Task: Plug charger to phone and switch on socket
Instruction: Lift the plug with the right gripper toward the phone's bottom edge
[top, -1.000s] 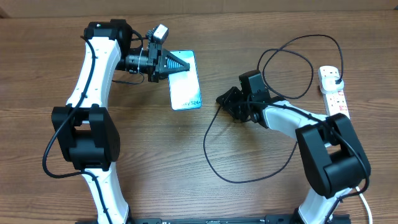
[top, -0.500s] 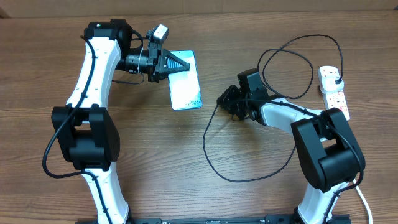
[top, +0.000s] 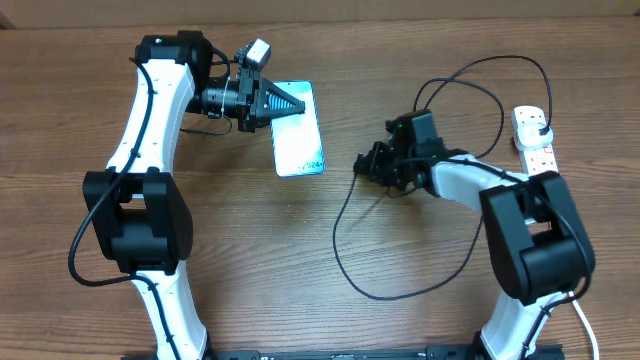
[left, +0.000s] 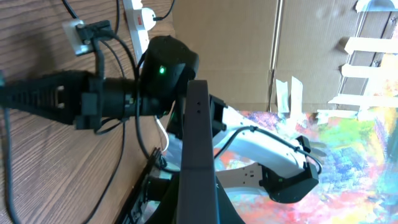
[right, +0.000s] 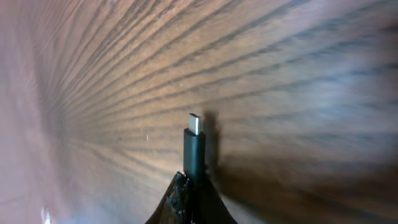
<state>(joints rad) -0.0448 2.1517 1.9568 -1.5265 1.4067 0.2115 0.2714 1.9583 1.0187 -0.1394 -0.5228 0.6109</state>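
Observation:
The phone, its blue screen lit, is held up above the table's upper left of centre. My left gripper is shut on its far end; in the left wrist view the phone shows edge-on as a dark slab between the jaws. My right gripper is shut on the charger's connector tip, low over the wood, right of the phone and apart from it. The black cable loops across the table to a plug in the white socket strip at the far right.
The right arm's body lies across the table between the cable loops. In the left wrist view the right gripper points to the left, with the socket strip behind it. Cardboard and coloured sheets stand beyond the table.
My right gripper has shifted slightly to the right with the connector, and the cable loop moved with it. The left arm and phone have not moved.

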